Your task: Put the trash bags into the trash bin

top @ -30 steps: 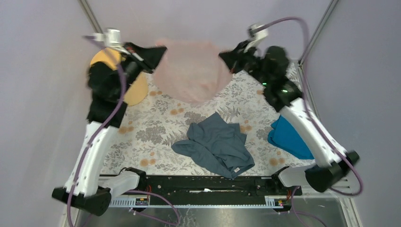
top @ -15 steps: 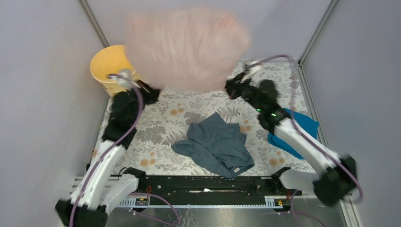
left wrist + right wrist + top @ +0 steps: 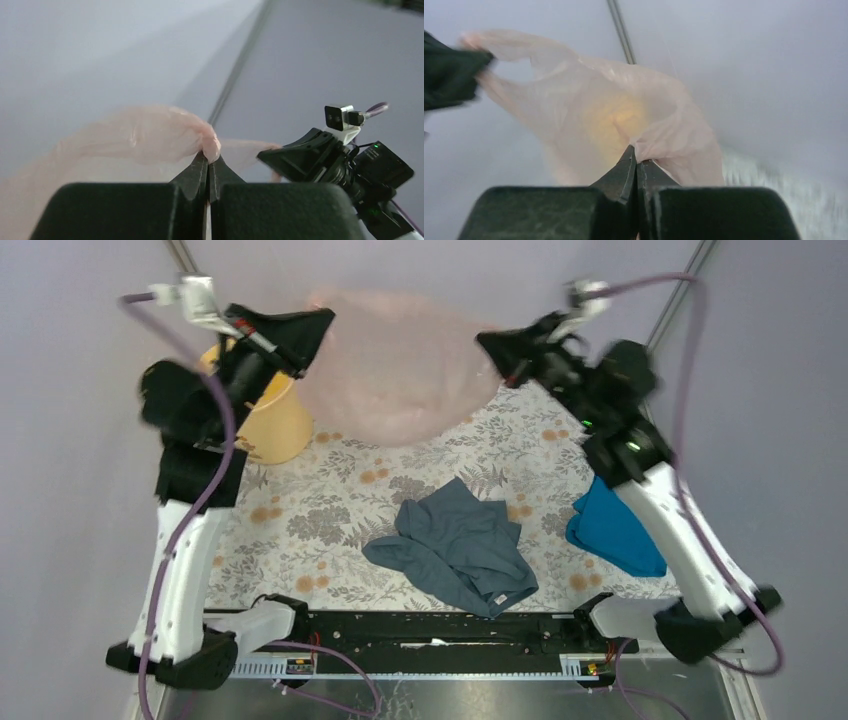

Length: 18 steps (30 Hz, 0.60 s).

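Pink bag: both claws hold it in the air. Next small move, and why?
Left claw and right claw pinch the bag by its edges; it sags over the table beside the bin. Probably shift both left until it hangs above the bin.

white-and-black arms (image 3: 185, 560), purple cables (image 3: 690, 350)
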Each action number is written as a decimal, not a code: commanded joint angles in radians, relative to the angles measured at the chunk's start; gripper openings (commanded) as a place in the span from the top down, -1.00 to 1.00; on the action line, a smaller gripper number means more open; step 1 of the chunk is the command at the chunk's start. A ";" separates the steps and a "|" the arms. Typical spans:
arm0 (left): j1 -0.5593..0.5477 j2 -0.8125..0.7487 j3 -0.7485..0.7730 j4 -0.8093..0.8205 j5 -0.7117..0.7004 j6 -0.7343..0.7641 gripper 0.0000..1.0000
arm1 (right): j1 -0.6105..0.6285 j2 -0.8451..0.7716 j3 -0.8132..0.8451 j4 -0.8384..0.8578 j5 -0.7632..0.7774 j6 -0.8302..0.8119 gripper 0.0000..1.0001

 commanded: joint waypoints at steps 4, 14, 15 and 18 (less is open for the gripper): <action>0.001 -0.272 -0.267 0.302 -0.123 -0.061 1.00 | 0.002 -0.340 -0.288 0.350 0.028 -0.082 1.00; 0.010 -0.133 -0.770 -0.072 -0.123 -0.096 1.00 | 0.001 0.007 -0.678 0.224 0.001 0.031 1.00; 0.015 -0.135 -0.767 -0.058 -0.102 -0.097 1.00 | 0.002 0.026 -0.664 0.209 -0.014 0.047 1.00; 0.023 -0.150 -0.639 -0.007 -0.028 -0.083 1.00 | 0.002 0.015 -0.544 0.152 -0.033 0.050 1.00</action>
